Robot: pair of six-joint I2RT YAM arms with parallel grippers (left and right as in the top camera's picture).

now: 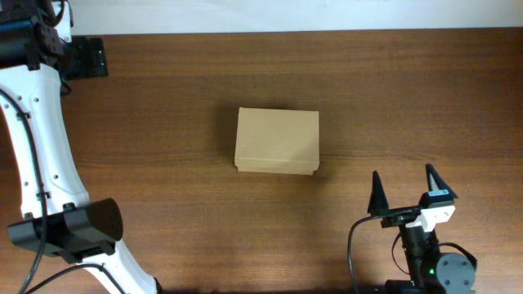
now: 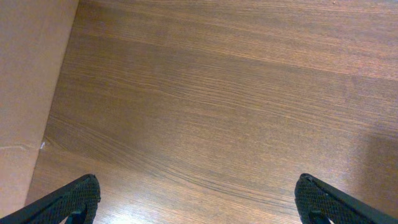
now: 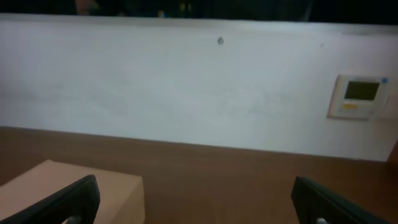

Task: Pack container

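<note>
The container (image 1: 277, 140) is a tan cardboard box with its lid shut, at the middle of the wooden table. My right gripper (image 1: 402, 175) is open and empty near the front right, clear of the box. In the right wrist view the container (image 3: 118, 196) shows low at the left, beyond the open fingers (image 3: 194, 183). My left gripper (image 1: 90, 59) is at the far left back of the table. In the left wrist view its fingers (image 2: 198, 183) are wide open over bare wood. A tan cardboard surface (image 2: 28, 74) fills that view's left edge.
The table (image 1: 409, 98) is dark brown wood. A white wall (image 3: 186, 93) runs behind its far edge, with a small wall panel (image 3: 359, 95) at the right. The white left arm (image 1: 37, 147) stretches along the table's left side.
</note>
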